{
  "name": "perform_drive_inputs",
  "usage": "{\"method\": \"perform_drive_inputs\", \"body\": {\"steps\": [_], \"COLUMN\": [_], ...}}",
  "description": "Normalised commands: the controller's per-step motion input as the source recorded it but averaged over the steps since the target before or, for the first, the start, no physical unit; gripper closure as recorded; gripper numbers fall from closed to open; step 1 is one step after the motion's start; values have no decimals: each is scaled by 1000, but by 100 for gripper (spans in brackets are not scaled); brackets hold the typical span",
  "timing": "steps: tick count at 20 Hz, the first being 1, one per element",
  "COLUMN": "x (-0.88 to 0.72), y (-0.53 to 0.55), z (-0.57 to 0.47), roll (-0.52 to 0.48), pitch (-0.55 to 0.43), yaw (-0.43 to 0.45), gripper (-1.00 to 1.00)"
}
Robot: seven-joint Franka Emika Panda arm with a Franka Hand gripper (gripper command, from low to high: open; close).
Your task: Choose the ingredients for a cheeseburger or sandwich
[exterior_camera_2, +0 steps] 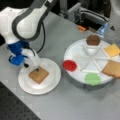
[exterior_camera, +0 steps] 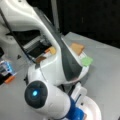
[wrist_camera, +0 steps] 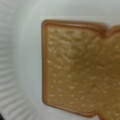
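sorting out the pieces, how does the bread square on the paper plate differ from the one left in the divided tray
The bread square on the paper plate lies alone at the plate's middle, with the gripper right at its top edge; the bread square in the tray sits in a wedge compartment at the divided tray's right, with the yellow cheese slice and green lettuce piece near it. The plate one shows whole; the tray one is cut off by a front view's right edge. Both are flat, toast-brown squares.

We find no text, label, brand, number or sign that we can read on anything in both front views or the wrist view
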Motion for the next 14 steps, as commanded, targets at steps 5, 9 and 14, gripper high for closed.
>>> {"method": "perform_drive_inputs", "body": {"steps": [5,9,14], "x": [-496,-294,-124], "y": [497,140,-7], "z": [192,131,-64], "roll": [-544,-317,-196], "pitch": [-30,-55,-76], "yaw": [-92,5,4], "gripper": [-100,-100,-100]}}
